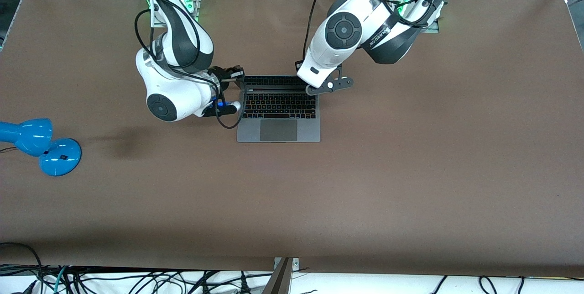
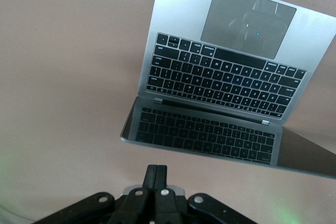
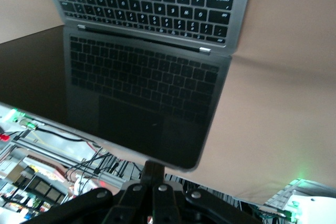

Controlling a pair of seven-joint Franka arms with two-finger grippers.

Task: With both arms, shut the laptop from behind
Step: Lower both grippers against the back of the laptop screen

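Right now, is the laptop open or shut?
Open: the laptop shows its keyboard and trackpad, and its dark screen mirrors the keys.

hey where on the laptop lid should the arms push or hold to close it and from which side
Best on the top edge of the open lid of the laptop, coming from the robots' side. The screen stands tilted back from the keyboard, so that free edge gives most leverage. Both pincers look shut: the left pincer and right pincer each sit by that edge, one toward each corner.
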